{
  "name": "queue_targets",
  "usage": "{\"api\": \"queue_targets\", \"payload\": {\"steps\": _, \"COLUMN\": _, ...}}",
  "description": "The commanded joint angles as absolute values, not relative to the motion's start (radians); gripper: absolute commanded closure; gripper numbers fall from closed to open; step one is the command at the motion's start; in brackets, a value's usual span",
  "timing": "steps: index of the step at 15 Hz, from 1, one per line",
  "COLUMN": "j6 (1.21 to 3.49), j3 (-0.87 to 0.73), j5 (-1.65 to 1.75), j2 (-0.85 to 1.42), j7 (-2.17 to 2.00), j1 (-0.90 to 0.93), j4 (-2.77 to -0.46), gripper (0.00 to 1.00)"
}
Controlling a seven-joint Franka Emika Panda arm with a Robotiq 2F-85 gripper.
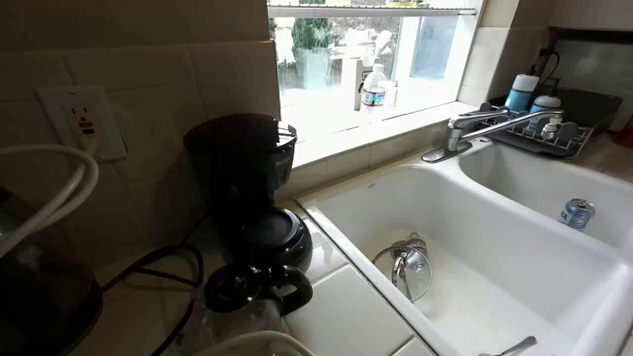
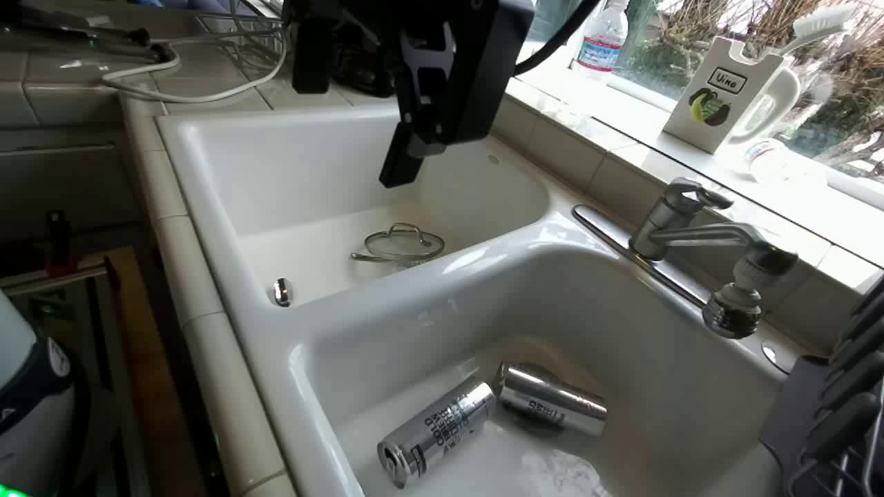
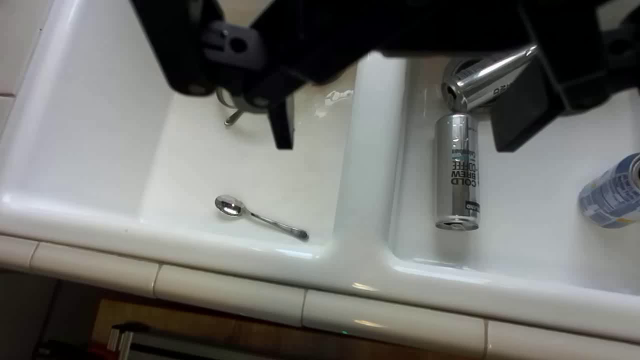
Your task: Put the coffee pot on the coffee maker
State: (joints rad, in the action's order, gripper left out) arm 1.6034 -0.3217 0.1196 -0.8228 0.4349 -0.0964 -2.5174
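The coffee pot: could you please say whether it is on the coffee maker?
Off: in an exterior view, the coffee pot stands on the counter, in front of the coffee maker.

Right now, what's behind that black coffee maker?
In an exterior view, tiled wall and window sill show behind the coffee maker; whatever it covers directly cannot be seen.
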Motion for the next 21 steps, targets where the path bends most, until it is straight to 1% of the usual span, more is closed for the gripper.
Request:
{"api": "queue_targets", "payload": {"steps": 1, "j6": 1.602, "j3": -0.321, "j5": 0.119, "j2": -0.822, "j7": 0.435, "j1": -0.097, "j4": -2.516, "gripper": 0.0}}
{"api": "queue_targets", "payload": {"steps": 9, "j6": 1.602, "j3": -0.321, "j5": 0.119, "j2": -0.822, "j7": 0.435, "j1": -0.097, "j4": -2.515, "gripper": 0.0}}
{"api": "queue_targets", "payload": {"steps": 11, "j6": 1.569, "j3": -0.301, "j5": 0.069, "j2": -0.802, "j7": 0.432, "j1": -0.059, "j4": -2.476, "gripper": 0.0}}
{"api": "queue_targets", "payload": {"steps": 17, "j6": 1.482, "j3": -0.09, "j5": -0.161, "j2": -0.703, "j7": 0.329, "j1": 0.123, "j4": -2.327, "gripper": 0.0}}
{"api": "queue_targets", "payload": {"steps": 21, "j6": 1.51, "j3": 0.098, "j5": -0.191, "j2": -0.572, "j7": 0.266, "j1": 0.221, "j4": -2.235, "gripper": 0.0}}
